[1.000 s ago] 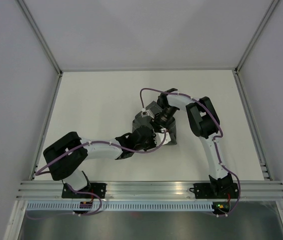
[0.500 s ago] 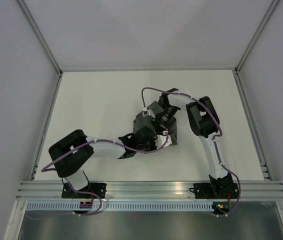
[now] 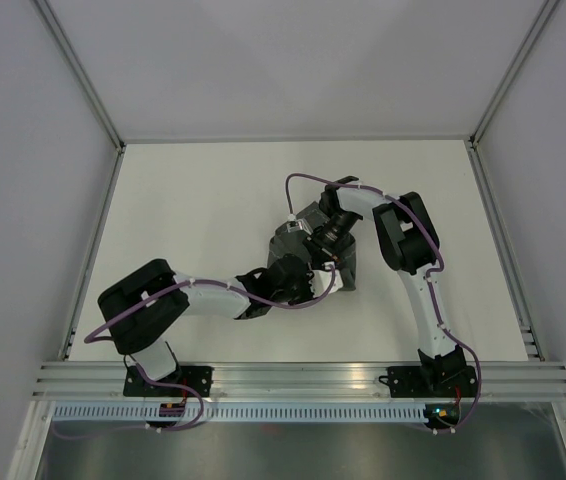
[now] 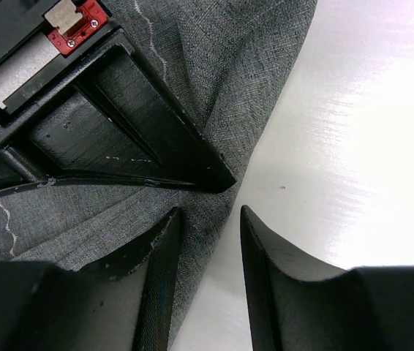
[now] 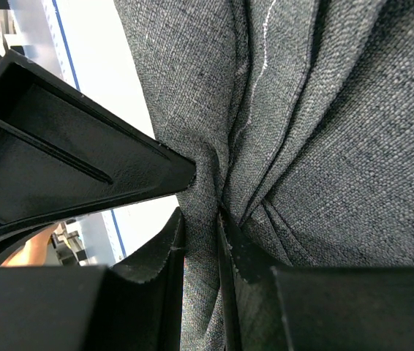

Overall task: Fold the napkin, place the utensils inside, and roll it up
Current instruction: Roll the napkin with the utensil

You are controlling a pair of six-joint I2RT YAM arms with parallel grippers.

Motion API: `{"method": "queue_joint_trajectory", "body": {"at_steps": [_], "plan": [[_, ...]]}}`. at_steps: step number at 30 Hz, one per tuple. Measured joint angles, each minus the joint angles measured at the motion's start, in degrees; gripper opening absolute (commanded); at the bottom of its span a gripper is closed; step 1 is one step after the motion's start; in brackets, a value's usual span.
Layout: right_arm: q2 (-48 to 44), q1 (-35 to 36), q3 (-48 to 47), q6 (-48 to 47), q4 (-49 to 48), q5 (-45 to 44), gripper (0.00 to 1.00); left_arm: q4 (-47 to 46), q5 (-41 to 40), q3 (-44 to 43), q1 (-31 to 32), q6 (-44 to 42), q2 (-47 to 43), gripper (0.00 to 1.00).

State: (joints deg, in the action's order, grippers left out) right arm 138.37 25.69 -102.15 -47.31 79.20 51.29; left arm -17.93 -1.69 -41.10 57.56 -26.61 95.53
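Note:
The dark grey napkin (image 3: 298, 232) lies bunched and creased at the table's middle. My right gripper (image 3: 343, 272) is shut on a fold of it; in the right wrist view the fabric (image 5: 339, 146) is pinched between the fingers of the right gripper (image 5: 201, 216). My left gripper (image 3: 313, 287) is close beside it at the napkin's near edge. In the left wrist view the left gripper (image 4: 208, 212) is open, one finger over the cloth (image 4: 229, 73), the other over bare table. The right gripper's finger (image 4: 119, 124) lies just ahead. The fork is hidden.
The white table (image 3: 193, 210) is bounded by grey walls and an aluminium rail (image 3: 303, 375) at the near edge. Both arms cross close together over the napkin, with purple cables looping round them.
My left arm has lowered its gripper slightly at the napkin's near edge beside the right gripper. The right gripper has kept its hold and barely moved.

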Motion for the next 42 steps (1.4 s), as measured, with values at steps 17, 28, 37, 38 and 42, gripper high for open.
{"method": "queue_joint_trajectory", "body": {"at_steps": [17,28,37,38,42], "plan": [[0.9,-0.1,-1.0,0.0,1.2,0.2,0.06,1.3,-1.6,-1.5,-1.3,-0.5,2.1,0.50],[1.1,-0.5,-1.0,0.1,1.7,0.4,0.07,2.5,1.4,-2.4,-1.8,-1.4,2.4,0.09],[1.2,-1.5,-1.0,-0.5,2.8,-0.3,0.35,6.0,6.0,-5.2,-2.5,-2.2,3.6,0.02],[1.2,-1.6,-1.0,-0.4,2.9,-0.2,0.38,5.9,6.7,-5.3,-2.8,-2.1,3.7,0.02],[1.0,-2.4,-1.2,0.4,4.3,0.5,0.51,5.6,9.7,-5.8,-3.6,-1.4,4.3,0.02]]}}
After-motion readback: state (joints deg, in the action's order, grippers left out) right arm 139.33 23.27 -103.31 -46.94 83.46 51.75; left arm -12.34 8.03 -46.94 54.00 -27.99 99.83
